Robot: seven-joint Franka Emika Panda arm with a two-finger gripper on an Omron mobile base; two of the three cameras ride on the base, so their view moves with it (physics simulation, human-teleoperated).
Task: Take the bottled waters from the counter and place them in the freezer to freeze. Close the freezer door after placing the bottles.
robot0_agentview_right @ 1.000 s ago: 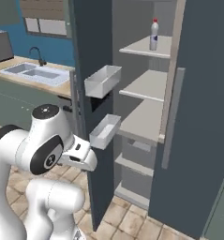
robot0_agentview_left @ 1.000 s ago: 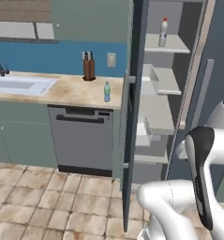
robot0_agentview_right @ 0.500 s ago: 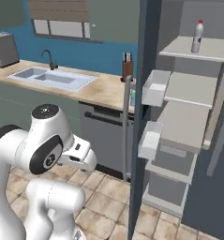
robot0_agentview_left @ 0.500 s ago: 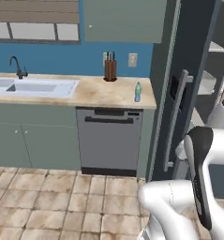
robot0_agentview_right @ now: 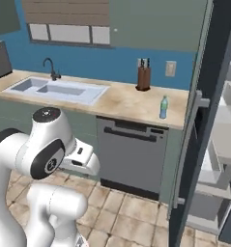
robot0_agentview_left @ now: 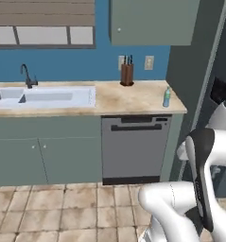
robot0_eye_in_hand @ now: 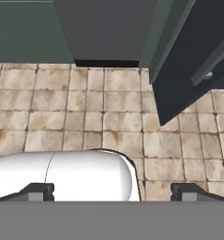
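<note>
The jaws stand wide and empty, aimed down at the tiled floor (robot0_eye_in_hand: 108,117). The blue-green water bottle (robot0_agentview_right: 163,107) stands upright on the counter (robot0_agentview_right: 122,102) near its right end, above the dishwasher (robot0_agentview_right: 131,157), well above and ahead of the jaws. The open freezer door (robot0_agentview_right: 204,120) stands just to its right.

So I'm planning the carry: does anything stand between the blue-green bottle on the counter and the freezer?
The open freezer door does. The blue-green bottle stands upright near the counter's right end, apart from the knife block behind it. The freezer door beside it stands open, the pale shelves exposed.
</note>
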